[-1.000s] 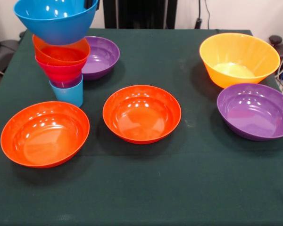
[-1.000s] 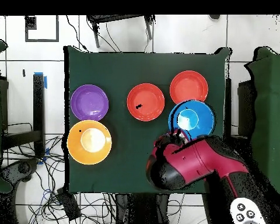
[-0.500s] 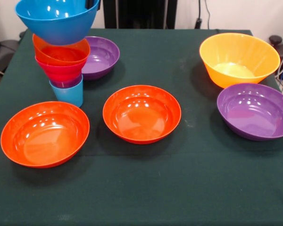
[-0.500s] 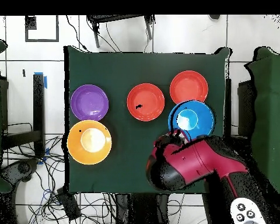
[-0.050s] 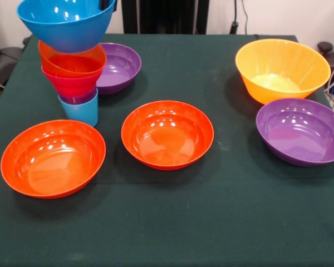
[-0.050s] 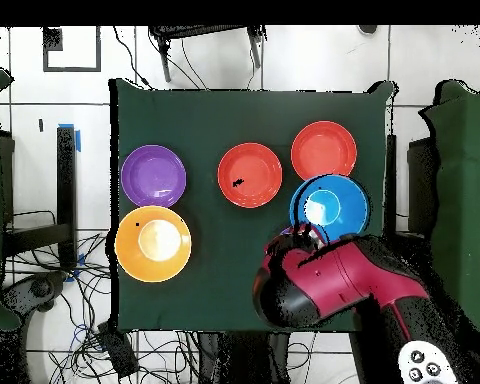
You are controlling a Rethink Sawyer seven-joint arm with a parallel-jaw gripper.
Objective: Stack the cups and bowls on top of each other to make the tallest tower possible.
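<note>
At the table's [image 5: 172,222] far-left corner the gripper holds the medium blue bowl [image 5: 65,22] tilted above the tower of 4 nested pieces, so an off-centre release could topple it toward the neighbouring purple bowl [image 5: 119,67].

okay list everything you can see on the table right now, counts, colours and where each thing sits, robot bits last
Front view places.
tower: one, far left; light blue cup lowest, then purple, pink, orange; blue bowl held above it by the gripper.
wide purple bowls: two; one behind the tower, one at right.
wide orange-red bowls: two; near left, centre.
yellow-orange bowl: one, far right.
table: one, dark green cloth.
arm: one, red and black, beside the blue bowl overhead; pincer holding the bowl.
</note>
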